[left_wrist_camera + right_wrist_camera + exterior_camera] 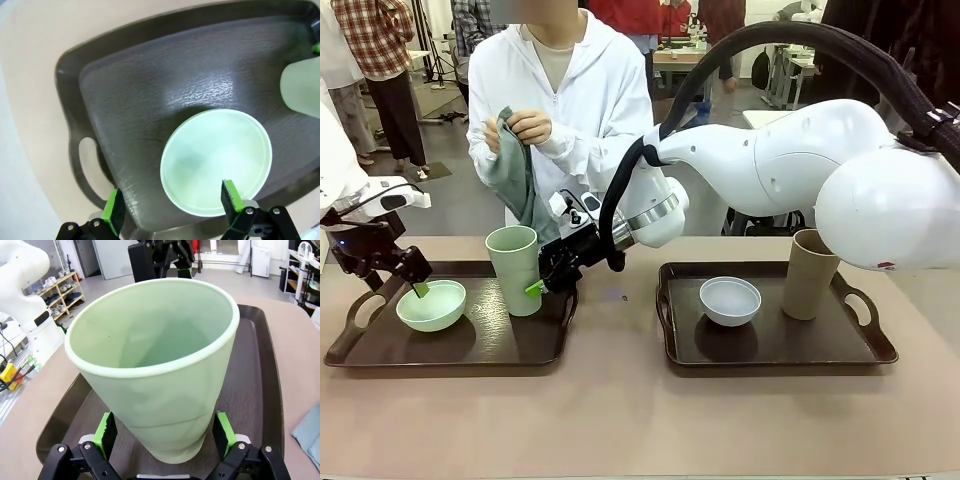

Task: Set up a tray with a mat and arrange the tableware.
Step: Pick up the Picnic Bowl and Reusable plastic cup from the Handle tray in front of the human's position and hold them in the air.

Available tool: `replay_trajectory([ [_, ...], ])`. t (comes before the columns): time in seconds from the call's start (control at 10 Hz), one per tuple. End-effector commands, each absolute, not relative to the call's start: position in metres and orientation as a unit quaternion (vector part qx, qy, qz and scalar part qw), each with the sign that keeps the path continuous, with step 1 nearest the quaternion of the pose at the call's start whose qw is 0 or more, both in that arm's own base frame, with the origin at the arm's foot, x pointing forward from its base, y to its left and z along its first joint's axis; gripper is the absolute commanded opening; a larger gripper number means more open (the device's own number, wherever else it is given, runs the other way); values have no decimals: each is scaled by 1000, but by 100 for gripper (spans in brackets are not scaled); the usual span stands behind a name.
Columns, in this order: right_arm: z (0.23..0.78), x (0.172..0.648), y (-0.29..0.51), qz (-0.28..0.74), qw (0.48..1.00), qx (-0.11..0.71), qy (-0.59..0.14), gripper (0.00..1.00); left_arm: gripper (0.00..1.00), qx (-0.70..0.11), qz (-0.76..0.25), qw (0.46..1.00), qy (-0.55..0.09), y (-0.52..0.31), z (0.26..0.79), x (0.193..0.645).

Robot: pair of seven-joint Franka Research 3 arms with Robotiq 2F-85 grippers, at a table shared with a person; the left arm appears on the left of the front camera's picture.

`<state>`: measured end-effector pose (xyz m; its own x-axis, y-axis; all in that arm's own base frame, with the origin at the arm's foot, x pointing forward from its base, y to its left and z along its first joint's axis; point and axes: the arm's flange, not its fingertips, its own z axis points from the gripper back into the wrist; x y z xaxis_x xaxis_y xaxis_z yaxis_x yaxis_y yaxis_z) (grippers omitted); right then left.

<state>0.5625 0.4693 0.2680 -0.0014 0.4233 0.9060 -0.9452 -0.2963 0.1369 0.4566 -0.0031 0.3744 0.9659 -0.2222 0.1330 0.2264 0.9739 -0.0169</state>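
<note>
A dark left tray (520, 345) holds a pale green bowl (431, 305) and a tall pale green cup (514, 268). My left gripper (417, 285) is open and hangs low over the bowl (216, 162); in the left wrist view one finger (231, 196) sits above the bowl's inside and the other outside its rim. My right gripper (538, 285) reaches across, open, with a pad on each side of the cup's (150, 360) lower part. A person at the far side holds a grey-green mat (515, 175) in both hands.
On a second dark tray (820, 345) to the right are a white bowl (730, 300) and a tan-brown cup (810, 273). My right arm (770, 165) spans the middle of the table above the gap between the trays. Bare tabletop lies along the near edge.
</note>
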Motion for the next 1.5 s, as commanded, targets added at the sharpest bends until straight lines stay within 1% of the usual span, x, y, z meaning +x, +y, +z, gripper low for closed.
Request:
replay_trajectory([
  [0.0,264,568,475,648,509,478,-304,100,100,8,-110,993,-44,-9,370,465],
  [0.2,260,572,482,643,512,477,-310,100,100,6,-113,993,-36,-9,364,467],
  [0.6,248,582,500,642,513,488,-295,100,100,2,-115,993,-25,-8,355,472],
  [1.0,240,583,514,652,494,499,-287,100,100,0,-105,994,-14,-4,348,477],
  [1.1,239,582,512,664,481,495,-287,40,74,-4,-109,994,-17,-5,343,479],
  [1.2,239,581,513,666,478,496,-286,40,45,-1,-108,994,-15,-4,344,479],
  [1.3,238,581,514,668,478,493,-286,0,19,-1,-108,994,-15,-5,345,478],
  [1.4,239,582,514,669,477,492,-288,35,0,-1,-109,994,-15,-4,347,480],
])
